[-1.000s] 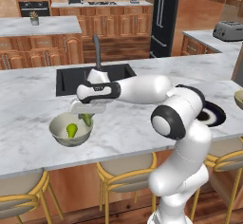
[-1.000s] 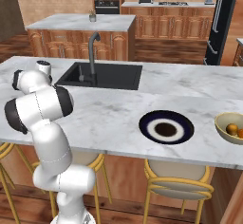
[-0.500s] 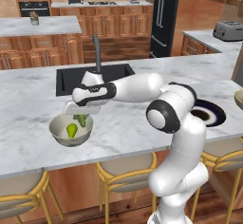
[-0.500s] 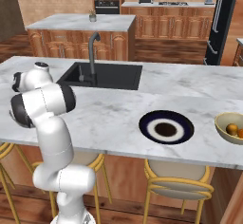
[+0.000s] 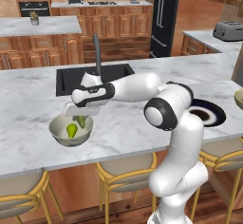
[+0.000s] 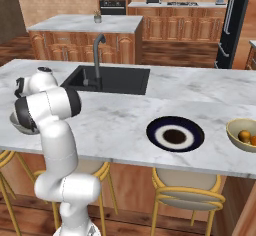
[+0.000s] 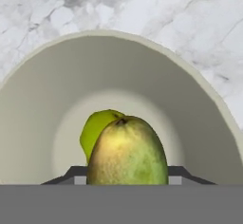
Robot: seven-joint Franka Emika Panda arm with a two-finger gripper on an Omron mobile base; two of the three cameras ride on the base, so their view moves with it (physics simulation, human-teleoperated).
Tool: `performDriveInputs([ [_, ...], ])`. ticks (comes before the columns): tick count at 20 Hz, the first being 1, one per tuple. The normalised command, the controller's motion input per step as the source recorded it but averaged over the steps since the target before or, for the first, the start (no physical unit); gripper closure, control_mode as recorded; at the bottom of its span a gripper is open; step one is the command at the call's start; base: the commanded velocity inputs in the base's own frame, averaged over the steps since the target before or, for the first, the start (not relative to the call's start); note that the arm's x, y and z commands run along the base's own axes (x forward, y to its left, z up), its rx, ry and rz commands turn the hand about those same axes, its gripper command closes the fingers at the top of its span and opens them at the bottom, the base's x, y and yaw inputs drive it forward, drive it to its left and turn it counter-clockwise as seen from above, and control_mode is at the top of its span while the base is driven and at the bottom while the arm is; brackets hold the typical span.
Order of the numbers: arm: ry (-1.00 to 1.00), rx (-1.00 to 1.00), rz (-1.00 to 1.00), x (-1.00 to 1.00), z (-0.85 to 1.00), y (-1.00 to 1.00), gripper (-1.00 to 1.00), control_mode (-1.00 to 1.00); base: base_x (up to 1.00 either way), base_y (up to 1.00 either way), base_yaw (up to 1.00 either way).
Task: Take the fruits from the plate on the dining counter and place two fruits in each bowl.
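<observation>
In the last second the arm has stayed over the left bowl (image 5: 71, 134), its claw (image 5: 81, 118) closed on the oblong fruit (image 7: 127, 151) beside the pear (image 5: 71, 130), leaving the plate (image 6: 175, 134) bare and two fruits (image 6: 248, 137) in the right bowl (image 6: 244, 136).

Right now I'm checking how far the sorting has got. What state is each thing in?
Gripper: shut on the yellow-green fruit, held over the left bowl.
Pear: lying in the left bowl.
Plate: no fruit on it.
Right bowl: holds two orange fruits.
Tap: no water seen running.
</observation>
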Motion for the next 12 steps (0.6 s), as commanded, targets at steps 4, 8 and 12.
performDriveInputs([
  [4, 0.04, 0.00, 0.00, 0.00, -0.19, 0.00, -1.00, -1.00, 0.00, 0.00, 0.00],
  [8, 0.05, 0.00, 0.00, 0.00, -0.19, 0.00, -1.00, -1.00, 0.00, 0.00, 0.00],
  [12, 0.02, 0.00, 0.00, 0.00, -0.11, 0.00, -1.00, -1.00, 0.00, 0.00, 0.00],
])
